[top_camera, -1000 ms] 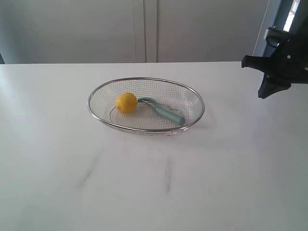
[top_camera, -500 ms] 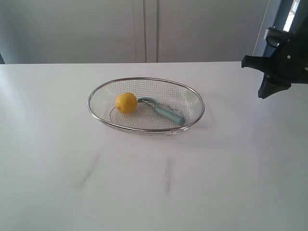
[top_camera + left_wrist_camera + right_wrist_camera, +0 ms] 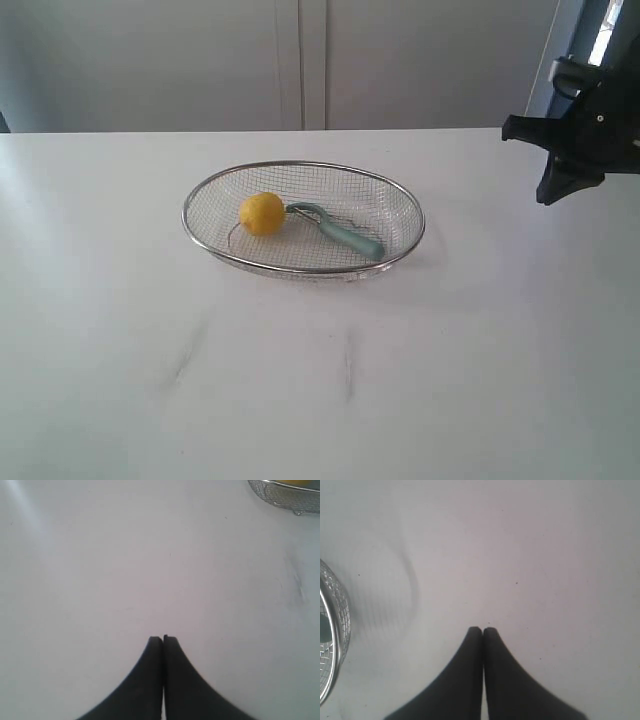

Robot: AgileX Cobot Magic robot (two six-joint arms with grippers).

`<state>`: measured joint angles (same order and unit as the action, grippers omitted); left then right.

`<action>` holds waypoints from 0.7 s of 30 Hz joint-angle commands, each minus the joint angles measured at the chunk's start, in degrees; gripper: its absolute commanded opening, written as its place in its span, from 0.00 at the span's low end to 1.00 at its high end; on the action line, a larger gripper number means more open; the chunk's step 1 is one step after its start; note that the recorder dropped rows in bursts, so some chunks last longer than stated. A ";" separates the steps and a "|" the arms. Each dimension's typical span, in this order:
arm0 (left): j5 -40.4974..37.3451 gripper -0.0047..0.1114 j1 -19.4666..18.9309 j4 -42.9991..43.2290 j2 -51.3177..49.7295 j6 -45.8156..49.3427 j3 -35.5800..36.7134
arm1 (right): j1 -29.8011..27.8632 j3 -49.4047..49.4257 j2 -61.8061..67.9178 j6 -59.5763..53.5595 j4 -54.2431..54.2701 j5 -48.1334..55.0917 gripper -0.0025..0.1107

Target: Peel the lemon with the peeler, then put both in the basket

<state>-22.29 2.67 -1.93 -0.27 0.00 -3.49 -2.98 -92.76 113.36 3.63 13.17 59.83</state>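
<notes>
The silver wire-mesh basket (image 3: 405, 215) stands in the middle of the white table. Inside it lies the yellow lemon (image 3: 262, 213) on the left, with the teal-handled peeler (image 3: 350, 238) right beside it, blade head toward the lemon. My right gripper (image 3: 560, 185) hangs above the table at the far right, well apart from the basket. In the right wrist view it (image 3: 483, 629) is shut with nothing in it, and the basket's rim (image 3: 337, 640) shows at one edge. My left gripper (image 3: 163, 638) is shut and empty over bare table, with the basket (image 3: 280, 495) at a corner. The left arm is out of the exterior view.
The white table (image 3: 320, 380) spreads wide around the basket on all sides. Grey cabinet doors (image 3: 300, 60) stand behind the table's far edge.
</notes>
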 commanded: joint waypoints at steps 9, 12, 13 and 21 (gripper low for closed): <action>3.00 0.04 -0.14 0.27 0.27 0.00 3.49 | -0.49 0.33 -0.74 -0.45 -0.11 -0.30 0.02; 3.00 0.04 -0.14 0.27 0.27 0.00 3.49 | -0.49 0.33 -0.74 -0.45 -0.11 -0.30 0.02; 3.00 0.04 -0.14 0.27 0.27 0.00 3.49 | -0.49 0.33 -0.74 -0.45 -0.11 -0.30 0.02; 3.00 0.04 -0.14 0.27 0.27 0.00 3.49 | -0.49 0.33 -0.74 -0.45 -0.11 -0.30 0.02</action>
<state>-19.10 2.67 -1.67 -0.27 0.00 -0.57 -2.98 -92.76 113.36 3.63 13.17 59.83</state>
